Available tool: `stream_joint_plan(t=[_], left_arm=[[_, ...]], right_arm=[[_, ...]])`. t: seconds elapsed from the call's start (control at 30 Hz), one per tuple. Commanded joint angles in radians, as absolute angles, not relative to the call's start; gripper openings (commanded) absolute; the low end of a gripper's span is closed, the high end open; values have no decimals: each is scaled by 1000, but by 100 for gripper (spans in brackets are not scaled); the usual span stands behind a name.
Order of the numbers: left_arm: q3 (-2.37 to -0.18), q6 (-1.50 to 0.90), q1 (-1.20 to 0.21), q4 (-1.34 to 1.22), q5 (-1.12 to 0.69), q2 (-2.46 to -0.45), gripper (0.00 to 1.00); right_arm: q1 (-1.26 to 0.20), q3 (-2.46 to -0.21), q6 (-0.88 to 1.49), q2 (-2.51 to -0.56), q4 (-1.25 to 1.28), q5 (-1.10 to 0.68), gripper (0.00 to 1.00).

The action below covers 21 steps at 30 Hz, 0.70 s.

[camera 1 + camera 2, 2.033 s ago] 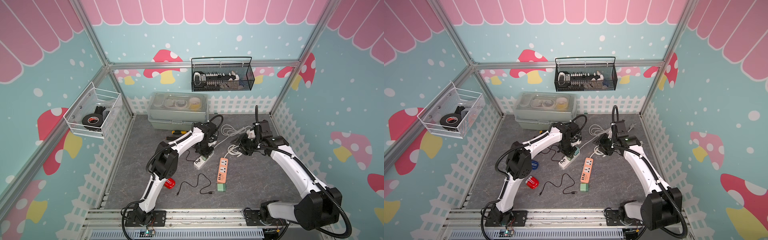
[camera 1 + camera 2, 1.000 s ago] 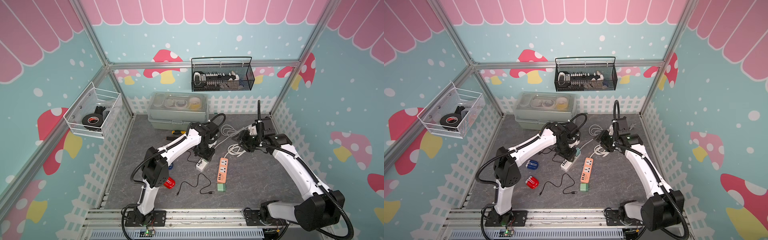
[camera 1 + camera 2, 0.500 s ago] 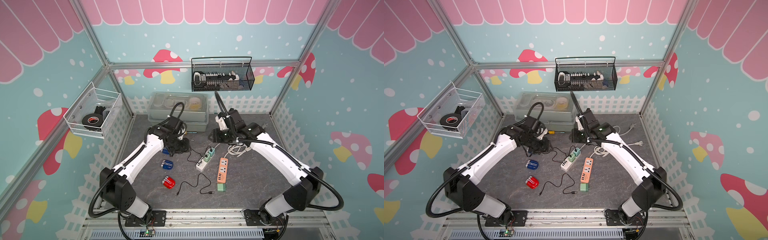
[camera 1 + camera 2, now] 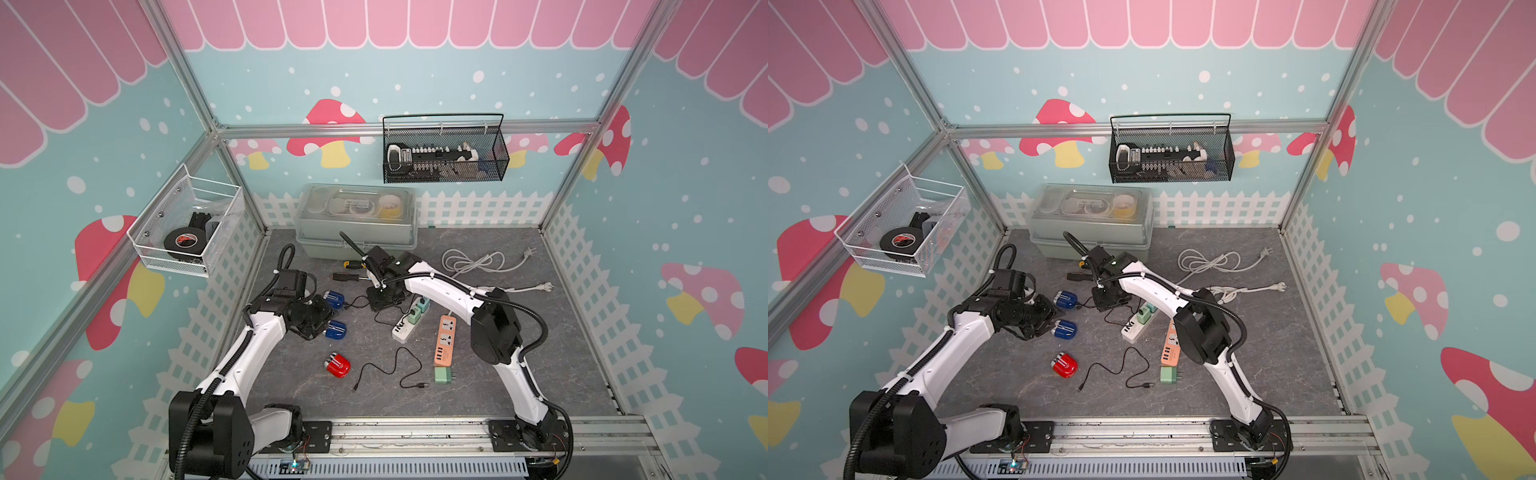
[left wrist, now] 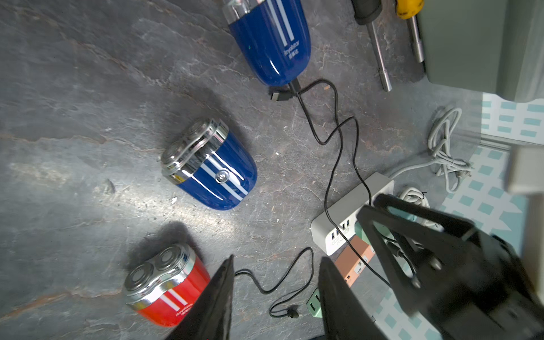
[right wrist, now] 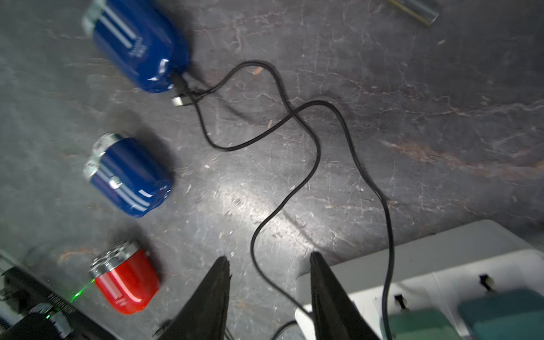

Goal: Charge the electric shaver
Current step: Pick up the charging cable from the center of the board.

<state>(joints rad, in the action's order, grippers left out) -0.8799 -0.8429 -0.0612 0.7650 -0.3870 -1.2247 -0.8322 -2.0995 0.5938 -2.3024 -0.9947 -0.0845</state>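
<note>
Grey stone-patterned table [image 4: 519, 353] is carrying three shavers in a row in both top views: a far blue shaver [image 4: 333, 299], a near blue shaver [image 4: 336, 329] and a red shaver [image 4: 337, 365]. The left arm [image 4: 257, 345] is hanging with its wrist just beside the two blue ones. The right arm [image 4: 440, 289] is hanging between the far blue shaver and a white power strip [image 4: 402, 328].

Seen from the left wrist, the left fingers [image 5: 217, 300] are standing apart and gripping nothing, near the red shaver [image 5: 167, 288]. A black cable [image 5: 338, 141] is trailing from the far blue shaver's [image 5: 273, 44] base across the white power strip [image 5: 338, 223].

Seen from the right wrist, the right fingers [image 6: 212, 300] are standing open and empty, the black cable [image 6: 309, 141] lying on the table between them. Its black plug is touching the far blue shaver's [image 6: 141, 47] base, and a silver connector [image 6: 178, 101] is lying just beside it.
</note>
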Motion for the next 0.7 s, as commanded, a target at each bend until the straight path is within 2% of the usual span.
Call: stream_joint_plan(t=[0.0,0.27,0.43,0.57,0.67], left_arm=[[-883,-879,-69,707,-417,-1201,46],[-896,-862,-93,709,-422,-1209,45],[-899,-862,-97,698,-432,-1213,45],[-908,-864,-100,693,-436,-1219,45],[-914,-862,-105,688,-436,-1225,44]], right_arm=[[-828,-2196,642,-2360,-1128,-45,45],[-815,-2281,711,-2471,-1117,-94,42],[-815,-2274,728,-2498,-1121,-107,35],[-814,-2276,733,-2511,-1121,-92,34],[-814,-2278,729,-2519,-1109,-107,22]])
